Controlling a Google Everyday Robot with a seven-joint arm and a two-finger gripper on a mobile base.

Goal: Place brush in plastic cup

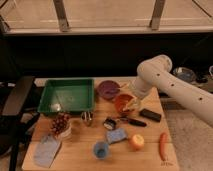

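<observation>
Lying ungrasped, the black-handled scrubbing brush sits apart from the light-blue round plastic cup at the worktop's front edge, the hand hovering nearby, its grip open.

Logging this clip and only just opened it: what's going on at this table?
A white robot arm reaches in from the right. Its gripper hangs at the orange bowl, just behind the small black-handled scrubbing brush. The brush lies on the wooden table and is not yet picked up. The small light-blue round plastic cup stands near the front edge, apart from the brush and next to a blue rectangular sponge.
</observation>
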